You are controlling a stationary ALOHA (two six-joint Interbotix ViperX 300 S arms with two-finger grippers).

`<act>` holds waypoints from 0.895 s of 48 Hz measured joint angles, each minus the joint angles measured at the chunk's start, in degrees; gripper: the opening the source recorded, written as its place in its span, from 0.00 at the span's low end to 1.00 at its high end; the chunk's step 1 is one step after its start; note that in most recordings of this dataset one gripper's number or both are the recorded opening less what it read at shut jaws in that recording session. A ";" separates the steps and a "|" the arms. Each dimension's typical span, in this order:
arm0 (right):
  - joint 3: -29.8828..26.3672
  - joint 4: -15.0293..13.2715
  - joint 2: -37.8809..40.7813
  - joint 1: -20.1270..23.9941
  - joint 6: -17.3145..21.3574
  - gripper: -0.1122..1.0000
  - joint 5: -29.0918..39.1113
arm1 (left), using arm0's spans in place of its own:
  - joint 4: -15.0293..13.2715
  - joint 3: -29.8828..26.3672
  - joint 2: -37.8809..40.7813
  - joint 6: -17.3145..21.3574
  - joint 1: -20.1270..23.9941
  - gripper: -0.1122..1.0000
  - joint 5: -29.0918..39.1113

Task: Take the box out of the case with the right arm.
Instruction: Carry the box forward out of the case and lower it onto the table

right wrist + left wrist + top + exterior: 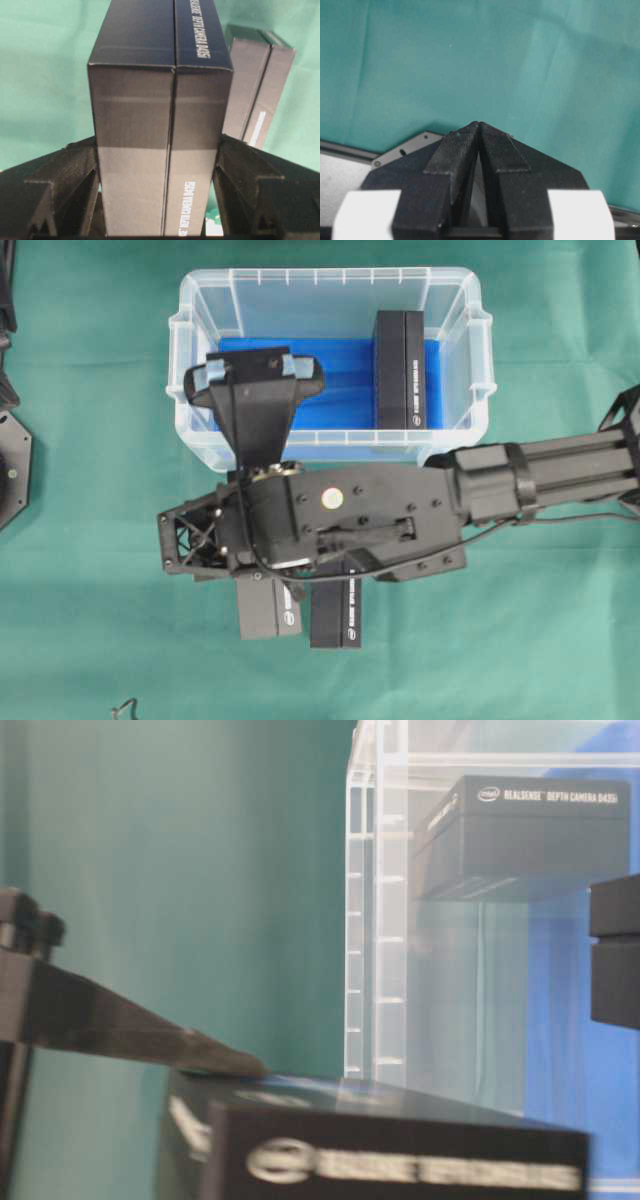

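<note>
I see green cloth table (90,640) w/ clear case (200,300) and two black boxes (335,618) on it.

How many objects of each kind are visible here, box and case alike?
Black boxes: 3, one in the case, one in the right end effector, one lying beside it on the cloth
Clear case: 1
Total: 4

From overhead, the right arm (400,505) hides part of one box (335,615) on the cloth and of the one it holds.
</note>
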 measured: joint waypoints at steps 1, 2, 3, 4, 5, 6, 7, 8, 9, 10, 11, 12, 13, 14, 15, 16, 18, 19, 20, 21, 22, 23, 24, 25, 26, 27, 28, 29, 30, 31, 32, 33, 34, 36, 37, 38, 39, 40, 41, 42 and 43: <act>-0.09 0.35 0.35 0.09 0.00 0.74 -0.18 | 0.09 0.00 0.00 0.00 0.00 0.20 -0.09; 0.00 0.53 0.62 0.00 0.00 0.74 -0.35 | 0.00 0.00 0.00 0.00 0.00 0.20 -0.09; 0.00 0.79 0.88 0.09 0.00 0.74 -0.62 | 0.00 0.00 0.00 0.00 0.00 0.20 0.00; 0.00 1.05 1.14 0.00 0.00 0.74 -0.97 | 0.00 0.00 0.00 0.00 0.00 0.20 0.00; 0.00 1.32 1.49 0.09 0.00 0.74 -1.49 | 0.00 0.00 0.00 0.00 0.00 0.20 0.00; 0.09 1.58 1.76 0.00 0.00 0.74 -2.02 | 0.00 0.00 0.00 0.00 0.00 0.20 -0.09; 0.18 1.76 2.11 0.00 0.00 0.74 -2.64 | 0.00 0.00 0.00 0.00 0.00 0.20 -0.09; 0.35 2.02 2.37 0.09 0.00 0.74 -3.34 | 0.00 0.00 0.00 0.00 0.00 0.20 -0.09; 0.53 2.20 2.81 0.09 -0.09 0.74 -4.04 | 0.09 0.00 0.00 0.00 0.00 0.20 0.00; 0.70 2.29 3.16 0.09 0.00 0.74 -4.57 | 0.00 0.00 0.00 0.00 0.00 0.20 -0.09; 0.88 2.46 3.60 0.00 0.00 0.74 -5.27 | 0.00 0.00 0.00 0.00 0.00 0.20 0.00; 1.14 2.64 3.96 0.09 0.00 0.74 -5.89 | 0.00 0.00 0.00 0.00 0.00 0.20 0.00; 1.41 2.90 4.22 0.09 0.00 0.74 -6.42 | 0.00 0.00 0.00 0.00 0.00 0.20 0.00; 1.76 3.08 4.48 0.00 0.00 0.74 -6.86 | 0.00 0.09 0.00 0.00 0.00 0.20 -0.09; 2.11 3.34 4.75 0.09 0.00 0.74 -7.29 | 0.00 0.18 0.00 0.00 0.00 0.20 -0.09; 2.55 3.60 5.01 0.09 0.00 0.74 -7.73 | 0.00 0.18 0.00 0.00 0.00 0.20 -0.09; 3.60 4.31 5.36 0.09 0.00 0.74 -8.53 | 0.00 0.18 0.00 0.00 0.00 0.20 0.00; 4.13 4.66 5.54 0.09 0.00 0.74 -8.88 | 0.00 0.18 0.00 0.00 0.00 0.20 -0.09; 4.92 5.10 5.71 0.09 0.00 0.74 -9.32 | 0.09 0.18 0.00 0.00 0.00 0.20 -0.09; 5.45 5.27 5.89 0.09 0.00 0.74 -9.58 | 0.00 0.09 0.00 0.00 0.00 0.20 0.00; 5.98 5.45 5.98 0.09 0.00 0.74 -10.02 | 0.00 0.18 0.00 0.00 0.00 0.20 -0.09; 6.50 5.54 5.98 0.09 0.00 0.74 -10.28 | 0.00 0.18 0.00 0.00 0.00 0.20 -0.09; 6.94 5.62 6.06 0.09 0.00 0.74 -10.63 | 0.00 0.26 0.00 0.00 0.00 0.20 -0.09; 7.56 5.62 6.06 0.09 0.09 0.74 -11.07 | 0.00 0.26 0.00 0.00 0.00 0.20 -0.09; 8.00 5.71 6.06 0.18 0.09 0.74 -11.51 | 0.00 0.26 0.00 0.00 0.00 0.20 -0.09; 8.44 5.71 6.06 0.18 0.00 0.74 -12.04 | 0.00 0.26 0.00 0.00 0.00 0.20 0.00; 8.88 5.71 6.06 0.18 0.09 0.74 -12.57 | 0.00 0.26 0.00 0.00 0.00 0.20 -0.09; 9.32 5.71 6.06 0.09 0.09 0.74 -13.18 | 0.00 0.26 0.00 0.00 0.00 0.20 -0.09; 9.93 5.80 6.06 0.09 0.09 0.74 -13.97 | 0.00 0.26 0.00 0.00 0.00 0.20 -0.09; 10.55 5.80 6.06 0.09 0.18 0.74 -14.68 | 0.00 0.35 0.00 0.00 0.00 0.20 -0.09; 11.07 5.80 6.06 0.09 0.18 0.74 -15.21 | 0.00 0.26 0.00 0.00 0.00 0.20 -0.09; 11.60 5.89 6.06 0.09 0.18 0.74 -15.91 | 0.00 0.35 0.00 0.00 0.00 0.20 -0.09; 11.95 5.89 6.06 0.09 0.26 0.74 -16.44 | 0.00 0.35 0.00 0.00 0.00 0.20 -0.09; 12.83 5.98 6.06 0.09 0.79 0.74 -17.67 | 0.00 0.26 0.00 0.00 0.00 0.20 -0.09; 13.01 5.98 5.98 0.09 1.05 0.74 -18.19 | 0.00 0.35 0.00 0.00 0.00 0.20 -0.09; 13.18 5.98 6.06 0.18 1.23 0.74 -18.54 | 0.00 0.26 -0.09 0.00 0.00 0.20 -0.09; 13.45 5.98 6.06 0.09 1.41 0.74 -18.98 | 0.09 0.35 -0.09 0.00 0.00 0.20 -0.09; 13.54 5.98 6.06 0.09 1.58 0.74 -19.34 | 0.00 0.26 -0.09 -0.09 0.00 0.20 0.00; 13.71 5.98 6.06 0.09 1.58 0.74 -19.51 | 0.00 0.35 -0.09 -0.09 0.00 0.20 -0.09; 13.80 5.98 6.06 0.09 1.58 0.74 -19.69 | 0.00 0.35 -0.09 -0.09 0.00 0.20 -0.09; 13.89 6.06 6.06 0.18 1.58 0.74 -19.78 | 0.00 0.35 -0.09 -0.09 0.00 0.20 -0.09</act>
